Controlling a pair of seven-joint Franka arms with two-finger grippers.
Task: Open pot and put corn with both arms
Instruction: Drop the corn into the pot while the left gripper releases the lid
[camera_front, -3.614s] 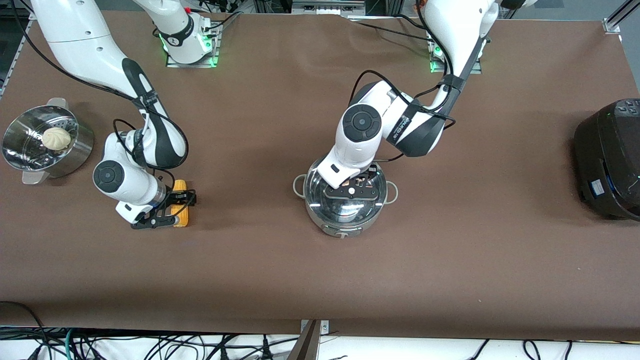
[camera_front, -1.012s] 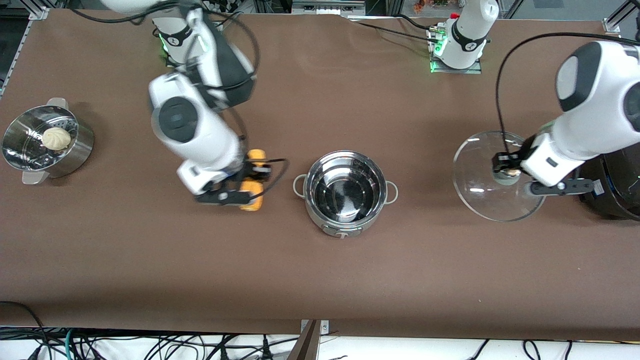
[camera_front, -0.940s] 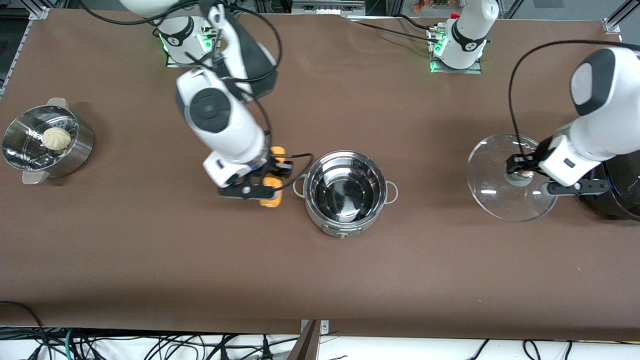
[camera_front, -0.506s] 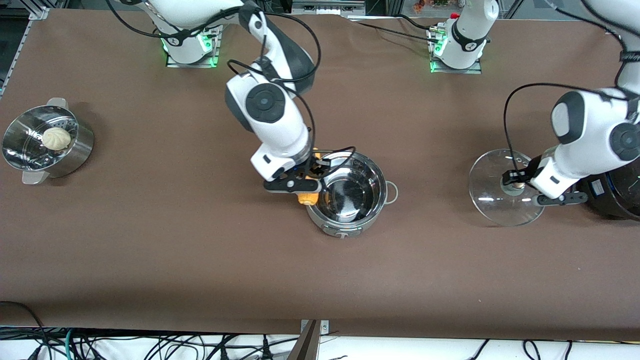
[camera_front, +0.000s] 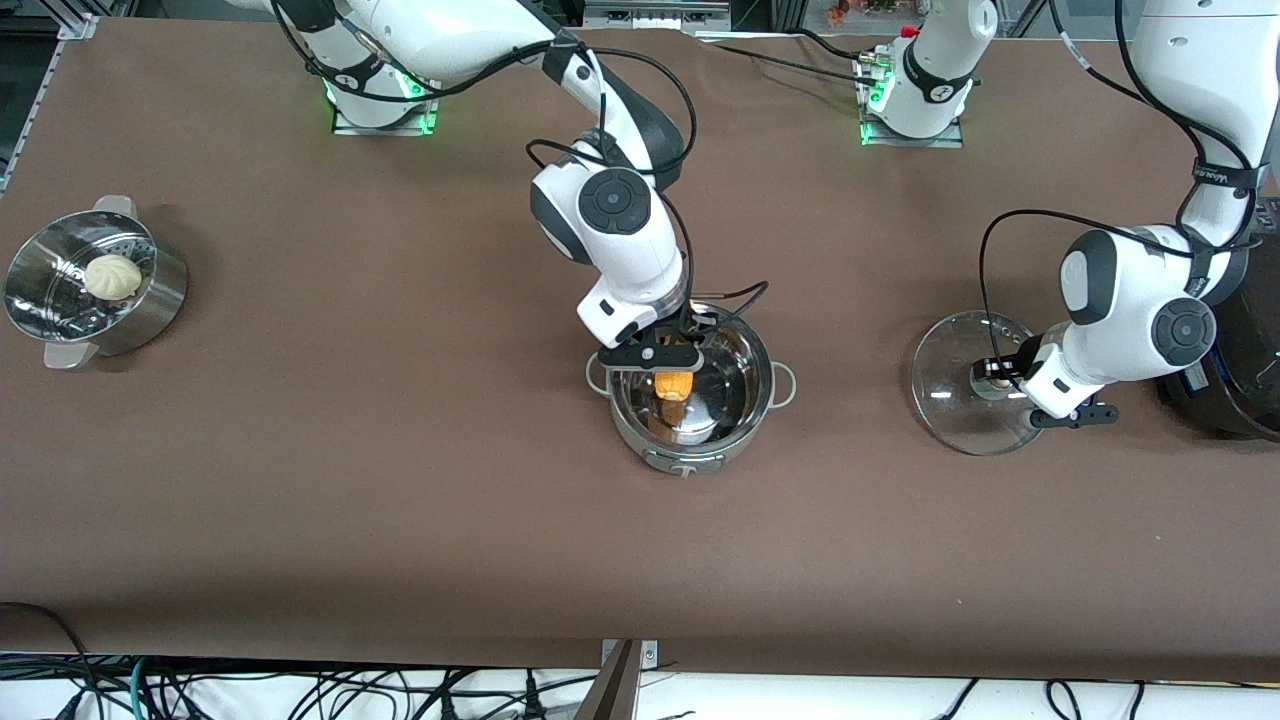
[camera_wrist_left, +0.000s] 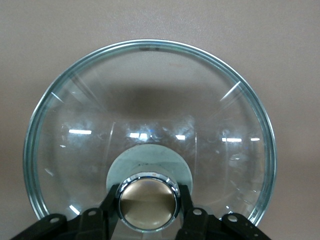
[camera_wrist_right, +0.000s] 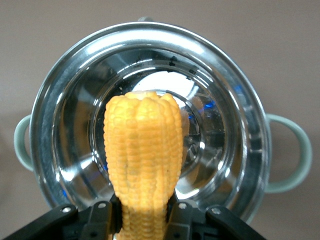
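The steel pot (camera_front: 745, 395) stands open mid-table; it also shows in the right wrist view (camera_wrist_right: 240, 125). My right gripper (camera_front: 668, 362) is shut on the yellow corn (camera_front: 673, 385) and holds it over the pot's open mouth; the cob (camera_wrist_right: 143, 160) points down into the pot. My left gripper (camera_front: 1000, 375) is shut on the knob (camera_wrist_left: 148, 201) of the glass lid (camera_front: 950, 400), toward the left arm's end of the table. The lid (camera_wrist_left: 150, 100) lies low over the brown table, beside the black cooker.
A big black cooker (camera_front: 1235, 340) stands at the left arm's end of the table. A perforated steel bowl (camera_front: 155, 300) with a white bun (camera_front: 112, 276) stands at the right arm's end. Cables hang below the table's front edge.
My left arm lifted the lid off the pot and carried it toward the cooker, then lowered it. My right arm carried the corn from the table to over the open pot.
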